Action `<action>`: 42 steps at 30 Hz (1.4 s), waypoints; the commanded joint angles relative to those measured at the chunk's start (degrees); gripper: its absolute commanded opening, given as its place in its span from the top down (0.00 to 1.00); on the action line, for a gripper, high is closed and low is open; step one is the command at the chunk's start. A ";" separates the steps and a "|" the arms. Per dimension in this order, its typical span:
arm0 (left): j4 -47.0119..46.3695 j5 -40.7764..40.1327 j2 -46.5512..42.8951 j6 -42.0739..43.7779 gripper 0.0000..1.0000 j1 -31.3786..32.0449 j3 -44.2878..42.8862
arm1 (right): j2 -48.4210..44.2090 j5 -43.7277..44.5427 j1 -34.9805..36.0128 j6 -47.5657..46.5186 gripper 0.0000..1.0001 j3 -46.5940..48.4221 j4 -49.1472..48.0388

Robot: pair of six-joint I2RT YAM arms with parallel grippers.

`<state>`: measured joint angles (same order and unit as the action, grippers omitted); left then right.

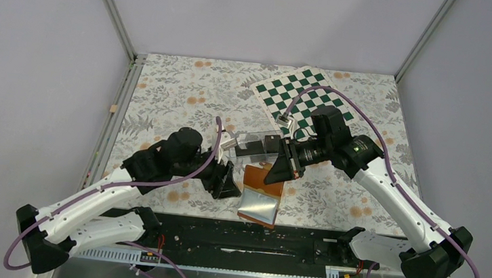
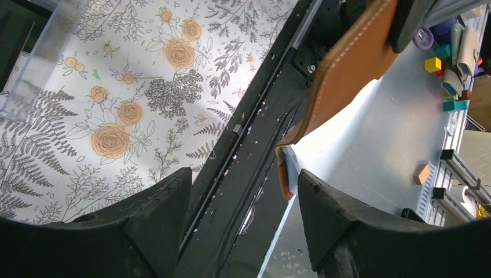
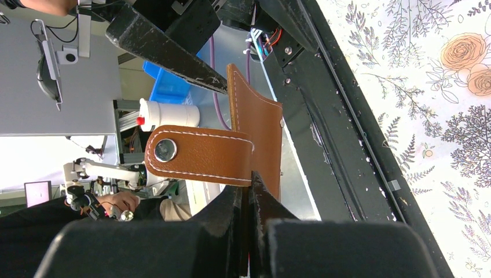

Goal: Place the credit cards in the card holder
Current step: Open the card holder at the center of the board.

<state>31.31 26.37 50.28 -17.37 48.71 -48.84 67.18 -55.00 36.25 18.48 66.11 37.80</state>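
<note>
The tan leather card holder point(image 1: 258, 178) hangs open above the table's near edge, its pale sleeves point(image 1: 258, 208) drooping below. My right gripper point(image 1: 282, 171) is shut on its leather cover; the right wrist view shows the cover point(image 3: 257, 124) and snap tab point(image 3: 197, 153) just past the closed gripper point(image 3: 250, 186). My left gripper point(image 1: 227, 182) is open just left of the holder. In the left wrist view the holder's edge point(image 2: 339, 81) reaches down near the right fingertip of the gripper point(image 2: 243, 194), not gripped. No credit card shows clearly; something dark lies in the clear box.
A clear plastic box point(image 1: 255, 147) stands on the floral cloth just behind the holder, and shows in the left wrist view point(image 2: 35, 63). A green-and-white checkered mat point(image 1: 302, 97) lies at the back right. The black rail point(image 1: 240, 237) runs along the near edge.
</note>
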 commanded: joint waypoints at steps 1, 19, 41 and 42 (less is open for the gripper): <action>-1.09 -1.68 0.87 -0.15 0.34 0.80 -0.49 | -0.05 -1.04 -0.36 0.63 1.00 0.80 -1.97; 1.47 -11.45 -1.64 -0.61 0.34 1.98 -0.25 | 0.35 0.14 -0.39 0.88 1.00 1.39 -1.94; -4.22 0.43 0.45 -0.50 0.35 2.68 -1.47 | 1.51 1.54 -0.45 1.29 1.00 0.86 -1.86; -4.75 0.52 0.29 -0.70 0.35 2.67 -1.30 | 1.55 1.54 -0.42 1.25 1.00 0.86 -1.86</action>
<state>32.32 23.55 52.10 -17.41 51.09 -48.86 68.62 -53.12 36.23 19.35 66.11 37.78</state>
